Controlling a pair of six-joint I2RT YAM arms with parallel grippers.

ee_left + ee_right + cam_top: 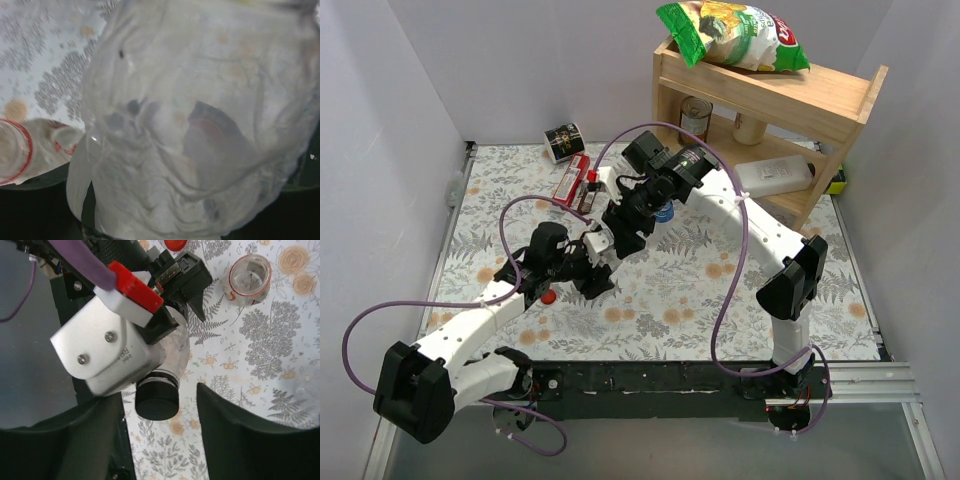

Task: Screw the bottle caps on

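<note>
You are working over the floral table (770,300) with both arms meeting near its middle. The biggest worry is the clear bottle (190,125). Your left gripper (597,270) is clamping it around the body, and its thin wall is looking creased in the left wrist view. If you are turning the cap hard, the bottle may be spinning or buckling inside that grip instead of the threads taking up. Squeezing harder would likely be crushing it further.

The black cap (157,401) is sitting on that bottle's neck and pointing toward your right gripper (159,397). That gripper is standing open, one finger on each side of the cap with a gap showing on both sides, so it is holding nothing. The cap is lying between the fingers, roughly centred. Whether it is fully seated I cannot tell. If it is sitting crooked, closing and twisting may be cross-threading it or knocking it off.

A second, uncapped bottle (248,279) is resting just beside the left gripper, near enough that a swing could be bumping it. The red cap (549,296) is lying loose on the table near the left arm, and the blue cap (664,212) is waiting beside the right wrist.
</note>
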